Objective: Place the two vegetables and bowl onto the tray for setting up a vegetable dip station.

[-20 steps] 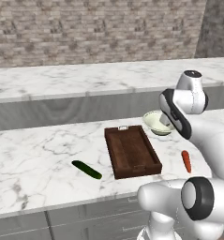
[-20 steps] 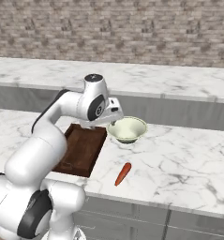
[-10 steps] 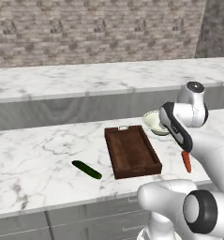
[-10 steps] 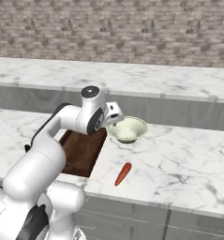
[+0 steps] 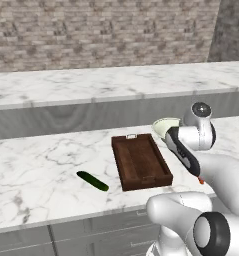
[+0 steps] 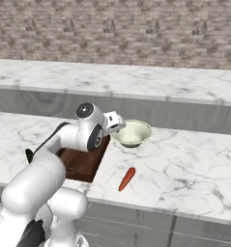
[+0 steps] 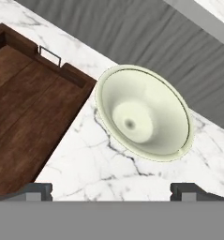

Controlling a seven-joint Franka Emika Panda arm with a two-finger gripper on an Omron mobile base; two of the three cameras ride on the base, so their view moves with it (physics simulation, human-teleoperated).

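The claw hangs spread and empty short of the bowl, which sits on the counter just beside the tray's far corner. Best move forward to the bowl while descending, pinching one rim wall.

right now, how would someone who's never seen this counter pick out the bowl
Start at the dark wooden tray in the middle of the near marble counter. Just off its far right corner stands the bowl, on the marble and not on the tray. It is the one round, pale cream-green thing; the cucumber and carrot are slim sticks.
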